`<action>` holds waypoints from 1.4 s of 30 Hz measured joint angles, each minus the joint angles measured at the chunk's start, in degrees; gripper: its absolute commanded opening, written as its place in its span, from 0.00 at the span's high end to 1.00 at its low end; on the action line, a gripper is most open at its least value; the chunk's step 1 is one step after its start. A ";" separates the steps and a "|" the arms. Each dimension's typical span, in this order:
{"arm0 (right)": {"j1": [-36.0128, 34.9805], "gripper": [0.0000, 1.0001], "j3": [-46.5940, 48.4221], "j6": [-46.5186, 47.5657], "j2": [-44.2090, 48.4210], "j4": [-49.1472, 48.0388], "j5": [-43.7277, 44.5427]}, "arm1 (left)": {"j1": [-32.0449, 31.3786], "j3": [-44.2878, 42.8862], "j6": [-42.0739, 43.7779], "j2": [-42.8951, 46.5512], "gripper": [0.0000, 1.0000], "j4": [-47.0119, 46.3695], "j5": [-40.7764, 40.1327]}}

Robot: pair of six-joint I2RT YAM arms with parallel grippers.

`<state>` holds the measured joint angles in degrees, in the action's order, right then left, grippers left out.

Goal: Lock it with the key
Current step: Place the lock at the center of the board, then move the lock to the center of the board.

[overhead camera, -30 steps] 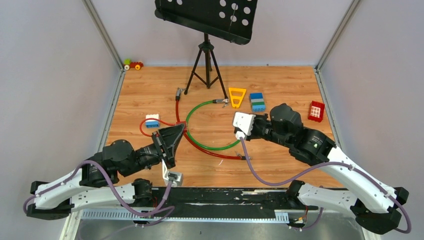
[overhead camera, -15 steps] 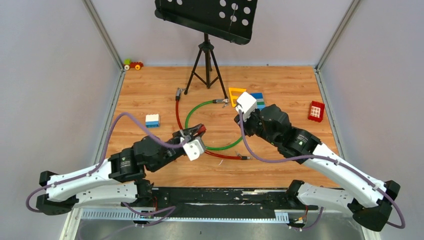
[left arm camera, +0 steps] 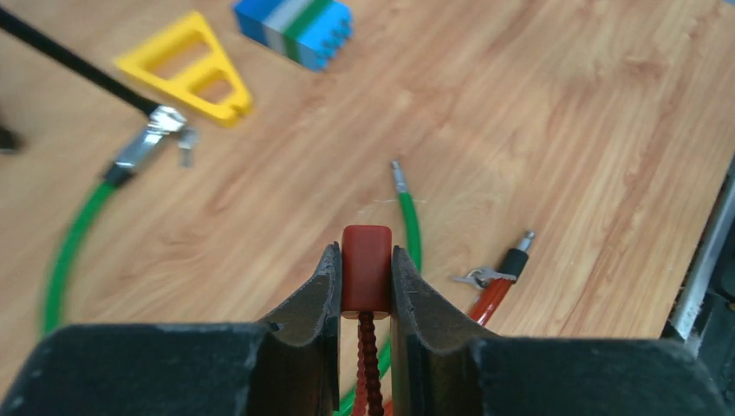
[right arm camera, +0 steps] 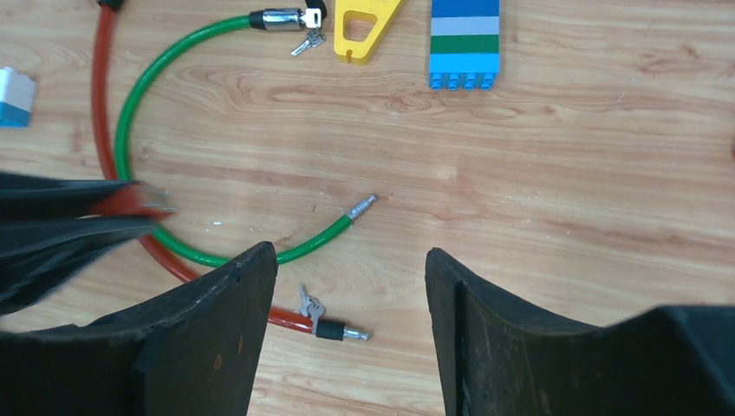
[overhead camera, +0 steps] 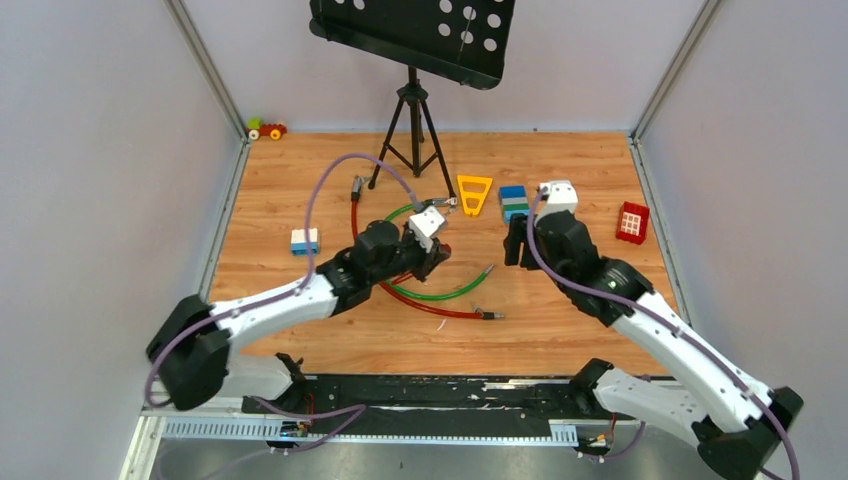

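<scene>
The left gripper [left arm camera: 365,254] is clamped on a small red block-shaped padlock [left arm camera: 365,282], whose red twisted cord hangs down between the fingers. It holds the lock off the wooden worktop [left arm camera: 563,130], over the middle, probably to steady it and present it for the key. The keyhole itself is not visible.

The right gripper [right arm camera: 348,260] hangs with its jaws spread wide and nothing between them, facing down at a slant. That looks like readiness for a pick.

The tiny silvery-grey metal key [right arm camera: 309,305] lies flat toward the worktop's near edge, about mid-width. It is just beside the dark end plug [right arm camera: 334,330] of the red plastic-coated cable [right arm camera: 101,95], below the free gripper.

A second small key [right arm camera: 305,41] sits toward the far edge at the silvery lock head [right arm camera: 276,19] of the green cable [right arm camera: 120,139], beside a yellow triangular plastic frame [right arm camera: 364,26]. It seems to belong to that lock. Which key fits the red padlock cannot be told, though the near one by the red cable seems likelier.
</scene>
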<state>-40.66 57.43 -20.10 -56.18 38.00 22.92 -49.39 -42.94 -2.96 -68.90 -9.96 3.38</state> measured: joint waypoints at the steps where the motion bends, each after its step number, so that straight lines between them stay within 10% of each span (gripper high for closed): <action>1: -0.02 0.36 -1.38 -0.96 2.25 -0.17 0.13 | 0.35 -0.04 -0.76 -3.65 0.90 -2.80 2.14; 7: 0.04 0.36 -7.08 -4.33 11.74 -0.07 0.44 | 1.53 -3.13 -4.07 -23.06 0.66 -13.18 10.82; 11: 0.04 0.36 -7.98 -5.38 12.41 0.02 -0.11 | 1.57 -8.79 -3.17 -32.04 0.18 -15.08 11.65; 14: 0.04 0.36 -8.02 -5.60 11.85 0.39 -0.52 | 1.66 -13.66 -2.60 -36.09 0.01 -14.82 11.23; 42: 0.04 0.36 -9.18 -5.90 1.99 3.48 -4.26 | 18.69 -12.22 -10.86 -21.97 0.07 14.58 -17.07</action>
<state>-40.62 48.25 -26.00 -54.19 41.47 18.65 -30.70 -55.16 -13.82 -90.87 4.62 -13.69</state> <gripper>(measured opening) 0.639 0.952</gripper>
